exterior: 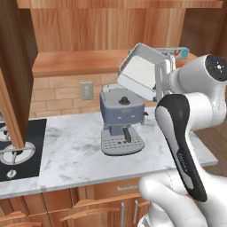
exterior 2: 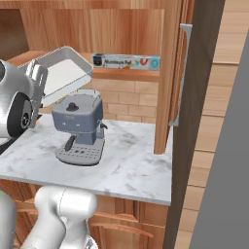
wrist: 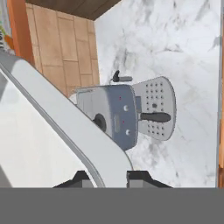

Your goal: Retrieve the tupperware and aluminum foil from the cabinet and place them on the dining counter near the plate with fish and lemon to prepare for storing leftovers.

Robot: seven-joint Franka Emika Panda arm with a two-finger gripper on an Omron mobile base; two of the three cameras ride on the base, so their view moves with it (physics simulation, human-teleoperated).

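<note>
Holding the tupperware [exterior: 138,71] aloft by its rim, the hand [wrist: 105,177] has its two fingers pinched on the container's edge, one tip on each side of the wall, as the hand view shows. The white, grey-rimmed tub hangs tilted in the air, clear of the shelf [exterior 2: 126,74] and directly above the coffee machine [exterior: 122,119], which stands below the hand on the marble counter [exterior: 80,155].

Beyond the hand, the foil [exterior 2: 126,62] lies in its box on the cabinet shelf, untouched, well apart from the tub. An open cabinet door [exterior 2: 182,73] stands to the far side of the box.

Judging by this, the job is in its first stretch: the tub is out of the cabinet but not set down, and the dining counter and the plate with fish and lemon lie somewhere outside these pictures. What is left appears to be carrying the tub there, releasing it near the plate, returning for the foil and placing that beside it. The tilt of the tub and its closeness to the coffee machine suggest care is needed when the arm swings away.
</note>
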